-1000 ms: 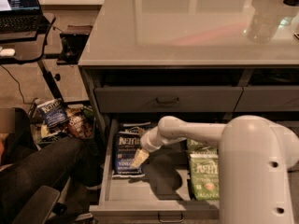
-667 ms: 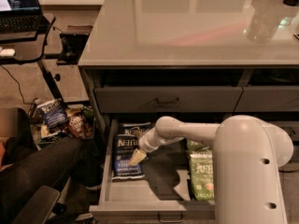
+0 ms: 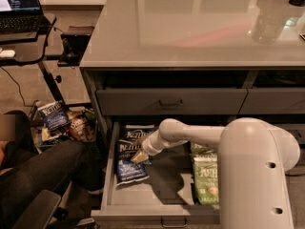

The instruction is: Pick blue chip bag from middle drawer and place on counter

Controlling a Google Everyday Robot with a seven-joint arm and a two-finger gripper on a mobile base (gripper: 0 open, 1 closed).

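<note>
So the blue bag is lying flat in the left part of the middle drawer, which is pulled way out. It's glossy, crinkly, dark navy with a white logo. The gripper is down in the drawer right on the bag's upper half, tan tip against the foil. Honestly can't tell if it's spread or pinching anything. The smooth white arm reaches in from the right. Two light green bags sit along the right wall, with bare pale-grey floor between them and the blue one. The counter above is wide, flat, shiny grey, square-edged.
</note>
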